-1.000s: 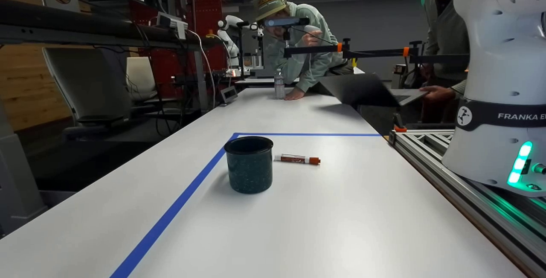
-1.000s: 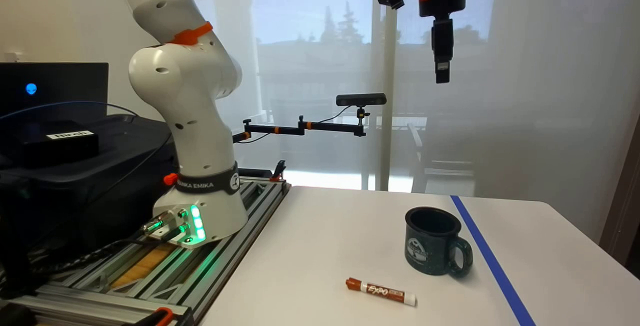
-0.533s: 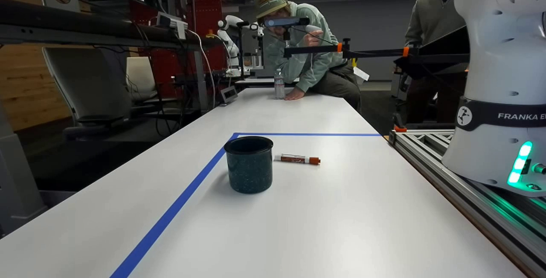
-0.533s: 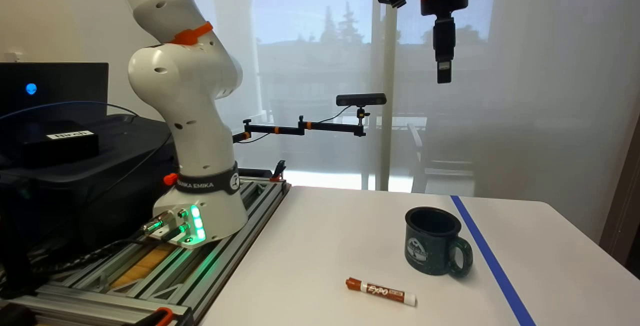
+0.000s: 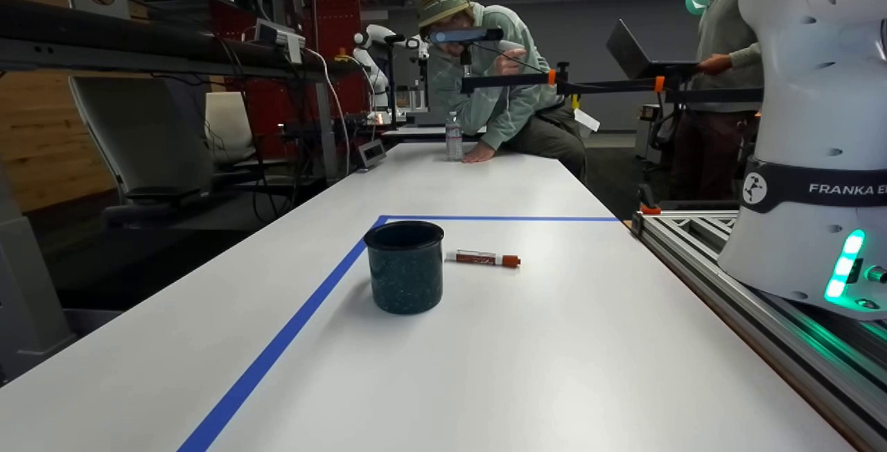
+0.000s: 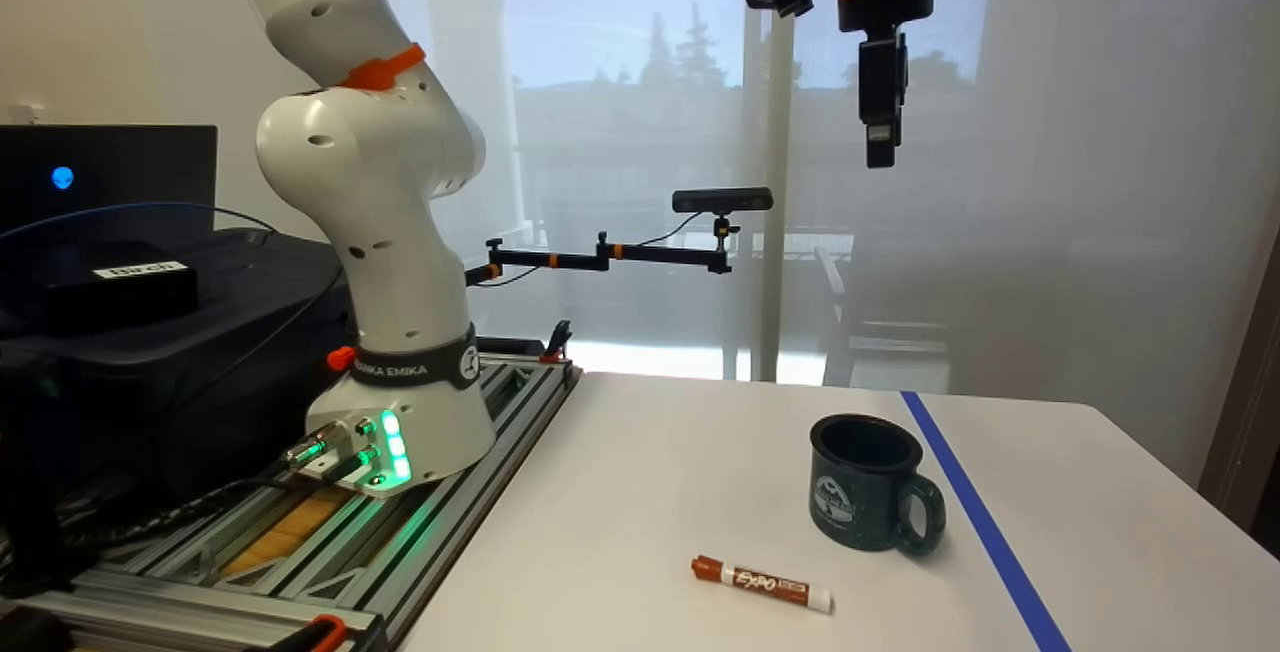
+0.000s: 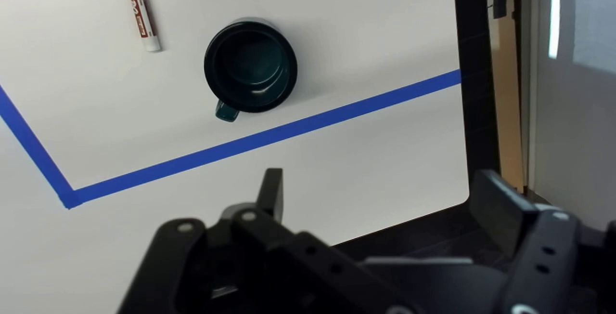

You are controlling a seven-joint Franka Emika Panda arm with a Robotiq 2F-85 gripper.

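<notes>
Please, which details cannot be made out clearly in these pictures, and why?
Glossy, dark-green, cylindrical mug: in an exterior view, its own body hides its handle.
White mug emblem: in an exterior view, details too small.
Brown-and-white cylindrical marker: the wrist view's top edge cuts off most of its cap.
Black two-fingered gripper: in an exterior view, its near finger mostly hides the far one.

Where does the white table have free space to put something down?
Bare table lies between the mug and the metal frame, and across the blue tape from the mug. Crowded: the gaps from mug to marker and mug to tape.
</notes>
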